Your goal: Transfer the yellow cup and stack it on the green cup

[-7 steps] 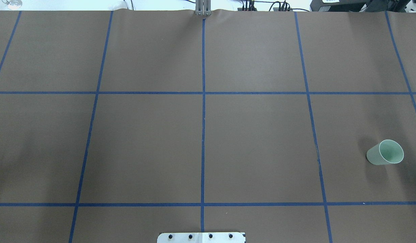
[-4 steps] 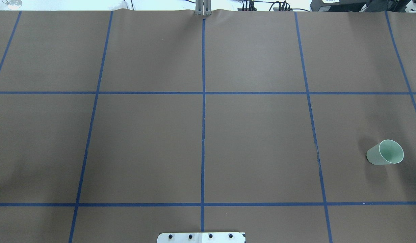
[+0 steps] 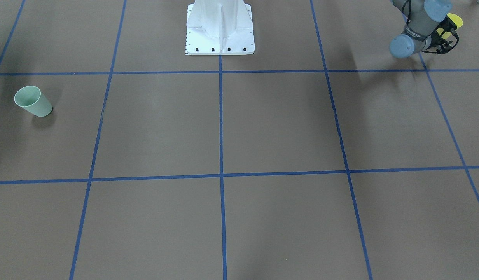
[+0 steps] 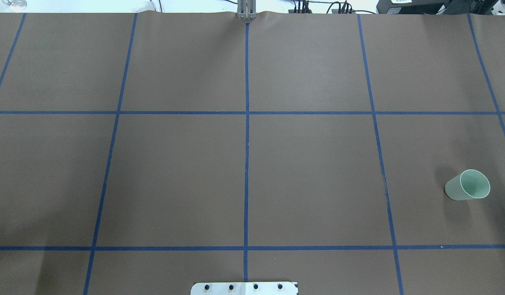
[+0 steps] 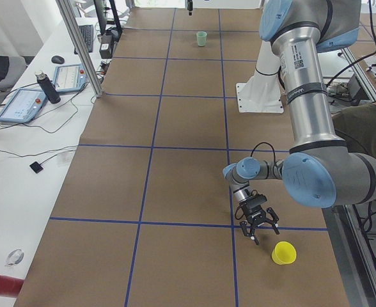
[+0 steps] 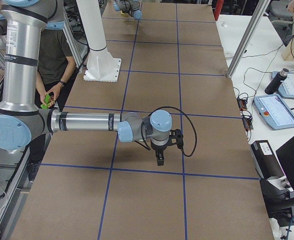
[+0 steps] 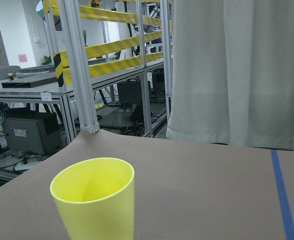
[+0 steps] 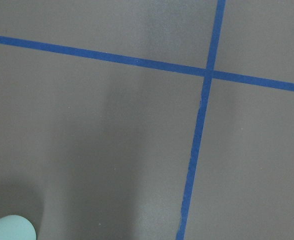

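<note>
One yellow cup (image 5: 283,252), one green cup (image 4: 467,185), well apart.

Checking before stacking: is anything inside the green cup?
Nothing shows inside the green cup, only its pale inner wall. The views look in at a slant, so part of its floor is hidden.

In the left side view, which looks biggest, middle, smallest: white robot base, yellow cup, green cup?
Largest: white robot base
Then: yellow cup
Smallest: green cup, but it is farthest from the camera, so maybe not truly smaller.
</note>
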You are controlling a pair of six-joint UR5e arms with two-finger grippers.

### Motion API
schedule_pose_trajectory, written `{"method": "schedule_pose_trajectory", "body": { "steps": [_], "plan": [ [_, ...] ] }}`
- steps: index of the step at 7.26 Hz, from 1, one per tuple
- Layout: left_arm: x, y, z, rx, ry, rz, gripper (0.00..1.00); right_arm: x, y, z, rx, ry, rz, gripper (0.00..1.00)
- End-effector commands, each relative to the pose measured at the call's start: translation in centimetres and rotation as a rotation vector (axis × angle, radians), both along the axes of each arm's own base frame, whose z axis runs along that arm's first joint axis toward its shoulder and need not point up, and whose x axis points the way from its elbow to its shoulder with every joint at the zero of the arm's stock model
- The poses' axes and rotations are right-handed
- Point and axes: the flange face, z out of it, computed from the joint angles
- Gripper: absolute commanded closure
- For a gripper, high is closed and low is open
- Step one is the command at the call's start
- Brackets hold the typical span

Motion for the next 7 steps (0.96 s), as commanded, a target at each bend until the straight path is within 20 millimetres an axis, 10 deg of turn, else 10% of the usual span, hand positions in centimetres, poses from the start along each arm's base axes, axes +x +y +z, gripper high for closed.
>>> {"method": "schedule_pose_trajectory", "body": {
  "steps": [1, 7],
  "plan": [
    [0.2, 1.2, 1.2, -0.028, -0.004, -0.009, 0.01, 0.1, 0.2, 0.1, 0.012, 0.003, 0.001, 0.0],
    [-1.7, 3.0, 4.2, 0.03, -0.028, -0.051, 0.02, 0.1, 0.8, -1.0, 0.029, -0.003, 0.002, 0.0]
  ]
}}
